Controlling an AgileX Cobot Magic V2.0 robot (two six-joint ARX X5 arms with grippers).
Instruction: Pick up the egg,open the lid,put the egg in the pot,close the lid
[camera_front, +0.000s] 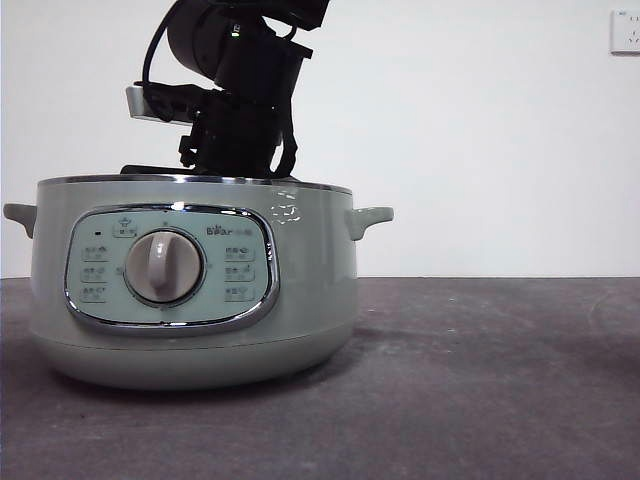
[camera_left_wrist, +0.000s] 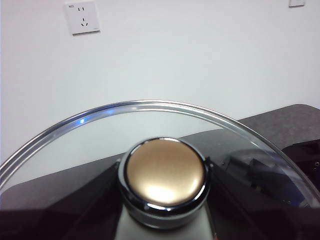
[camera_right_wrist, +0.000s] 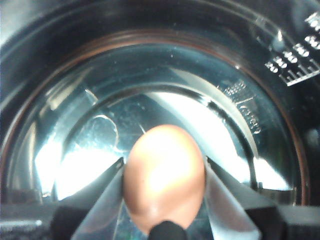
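Observation:
The pale green pot (camera_front: 310, 290) stands at the left of the table with no lid on it. My right arm (camera_front: 240, 110) reaches down into it from above, its jaws hidden behind the rim. In the right wrist view, my right gripper (camera_right_wrist: 164, 192) is shut on the brown-orange egg (camera_right_wrist: 164, 170), low inside the pot's shiny dark bowl (camera_right_wrist: 240, 125). My left gripper (camera_left_wrist: 165, 202) is shut on the knob (camera_left_wrist: 165, 172) of the glass lid (camera_left_wrist: 150, 106) and holds it in the air. The lid is out of the front view.
The dark table (camera_front: 480, 380) stretches to the right of the pot. A white wall with a socket (camera_front: 625, 30) stands behind. The pot's side handle (camera_front: 370, 217) sticks out to the right. Fill marks (camera_right_wrist: 295, 65) line the bowl's inner wall.

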